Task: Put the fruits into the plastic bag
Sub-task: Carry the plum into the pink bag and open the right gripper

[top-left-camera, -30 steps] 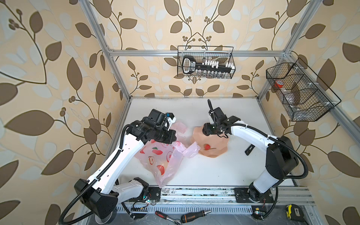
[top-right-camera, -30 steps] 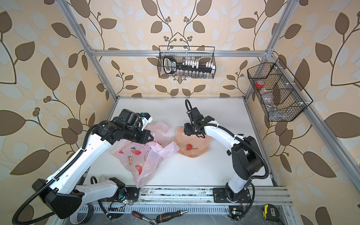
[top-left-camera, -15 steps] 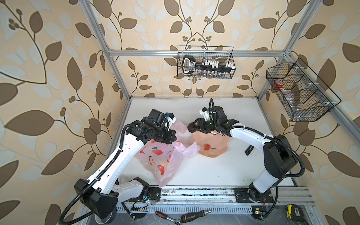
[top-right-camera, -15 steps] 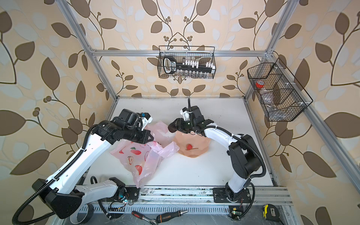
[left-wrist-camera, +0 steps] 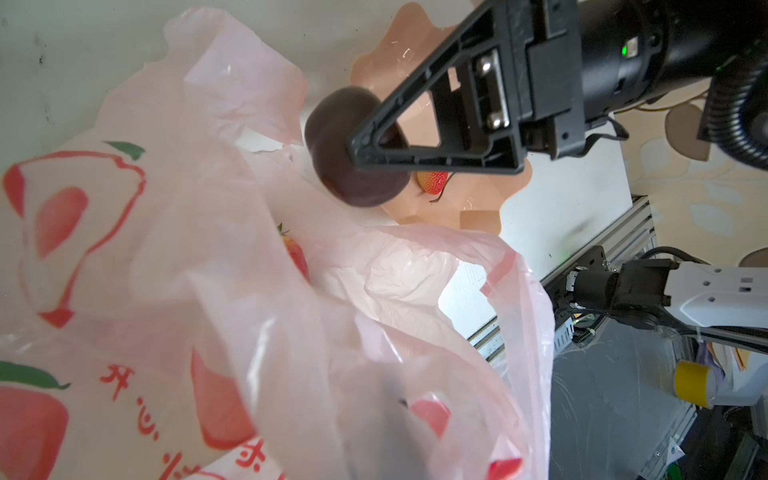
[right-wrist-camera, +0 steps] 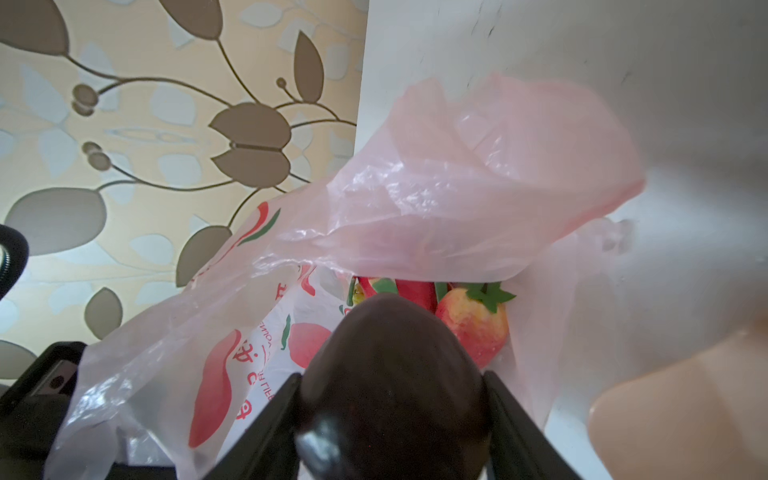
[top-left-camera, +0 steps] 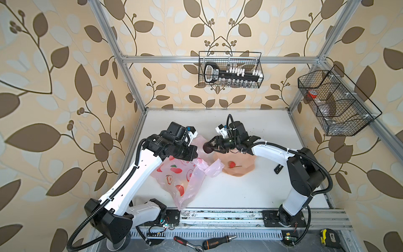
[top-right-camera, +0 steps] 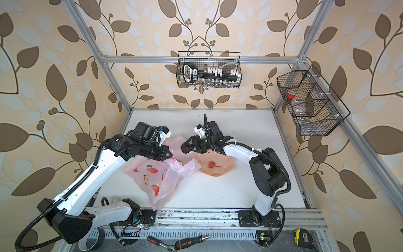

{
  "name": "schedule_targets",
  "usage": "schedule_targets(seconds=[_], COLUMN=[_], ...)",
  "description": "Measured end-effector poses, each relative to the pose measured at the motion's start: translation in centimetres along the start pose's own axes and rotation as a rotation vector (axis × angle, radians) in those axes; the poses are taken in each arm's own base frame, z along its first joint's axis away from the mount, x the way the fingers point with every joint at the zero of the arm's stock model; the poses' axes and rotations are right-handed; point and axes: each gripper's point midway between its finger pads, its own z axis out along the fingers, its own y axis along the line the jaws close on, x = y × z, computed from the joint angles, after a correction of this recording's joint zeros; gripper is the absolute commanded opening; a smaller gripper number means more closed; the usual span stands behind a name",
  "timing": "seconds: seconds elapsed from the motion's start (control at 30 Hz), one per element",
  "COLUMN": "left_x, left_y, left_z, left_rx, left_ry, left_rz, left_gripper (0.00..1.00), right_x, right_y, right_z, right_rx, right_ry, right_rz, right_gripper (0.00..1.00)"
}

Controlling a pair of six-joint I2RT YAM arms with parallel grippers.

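holds the dark plum (right-wrist-camera: pixel 395 374) across its middle in the right hand (top-left-camera: pixel 209 148), at the plastic bag (top-left-camera: pixel 174 174) mouth, beside the bowl (top-left-camera: pixel 244 169). pinches the bag's rim with the left hand (top-left-camera: pixel 193 153), fully closed. looks light, hard, glossy; likely slips unless squeezed at the widest part.

The bag (left-wrist-camera: pixel 208 257) is thin, crinkly, translucent pink plastic film with a soft sheen. The plum (right-wrist-camera: pixel 395 374) is dark and smooth, dully shiny, probably plastic. The strawberry (right-wrist-camera: pixel 473 332) in the bag is glossy. The bowl (left-wrist-camera: pixel 390 50) looks smooth and glossy. The worktop (top-left-camera: pixel 239 192) is matt white, and the frame (top-left-camera: pixel 163 59) is brushed metal.
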Motion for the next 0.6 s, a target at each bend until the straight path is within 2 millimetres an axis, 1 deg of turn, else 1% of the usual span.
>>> schedule_targets(seconds=[0.13, 0.2, 0.3, 0.37, 0.47, 0.6], left_x=[0.0, 0.0, 0.0, 0.0, 0.0, -0.1], left_y=[0.0, 0.0, 0.0, 0.0, 0.0, 0.0], left_z=[0.1, 0.2, 0.2, 0.2, 0.2, 0.2], left_rx=[0.0, 0.001, 0.0, 0.0, 0.0, 0.003], left_ry=[0.004, 0.006, 0.006, 0.006, 0.007, 0.001], left_rz=[0.002, 0.005, 0.008, 0.009, 0.009, 0.012], left_gripper=[0.0, 0.0, 0.0, 0.0, 0.0, 0.0], right_x=[2.8, 4.6, 7.5, 9.1, 10.8, 11.0], right_y=[1.0, 1.7, 2.9, 3.9, 5.0, 4.9], right_z=[2.8, 4.7, 7.2, 8.4, 8.9, 8.8], right_rx=[-0.027, -0.042, -0.062, -0.079, -0.098, -0.096], right_ry=[0.088, 0.144, 0.234, 0.282, 0.331, 0.348], right_rz=[0.003, -0.003, -0.011, -0.024, -0.045, -0.044], right_gripper=[0.47, 0.49, 0.57, 0.62, 0.73, 0.86])
